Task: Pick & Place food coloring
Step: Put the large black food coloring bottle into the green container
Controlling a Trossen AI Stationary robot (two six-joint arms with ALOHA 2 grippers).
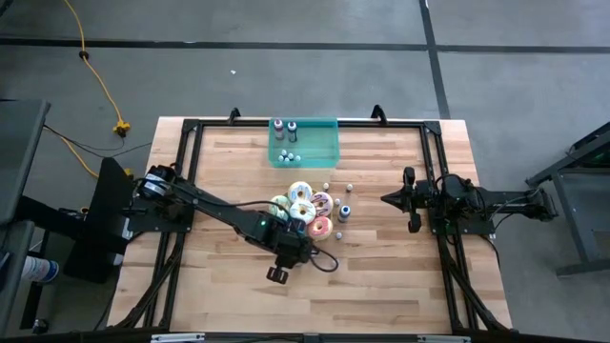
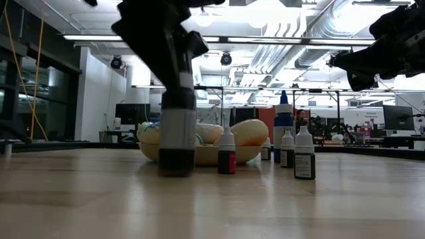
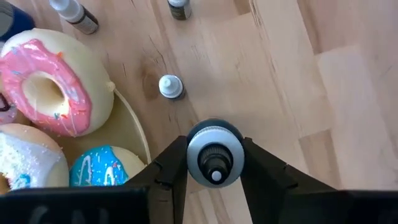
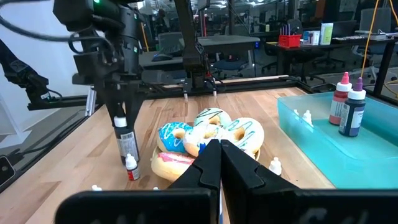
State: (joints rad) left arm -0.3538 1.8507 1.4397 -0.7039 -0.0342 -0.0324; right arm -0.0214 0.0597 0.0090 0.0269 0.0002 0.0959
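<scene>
Food coloring bottle (image 3: 214,154) clamped between left fingers (image 3: 171,167).

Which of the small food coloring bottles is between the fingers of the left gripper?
The grey-capped bottle standing beside the donuts, clamped by the left gripper; the other bottles stand free.

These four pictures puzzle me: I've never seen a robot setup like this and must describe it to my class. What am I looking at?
Two dark robot arms work at a wooden table. One picture looks straight down from above, one looks level across the tabletop, and two come from cameras on the arms' wrists. On the table lie a pile of frosted donuts, small food coloring bottles scattered beside them, and a teal tray already holding a few bottles. The left gripper has its fingers against the sides of one upright bottle near the donuts. The right gripper waits, shut and empty, off to the side.
</scene>
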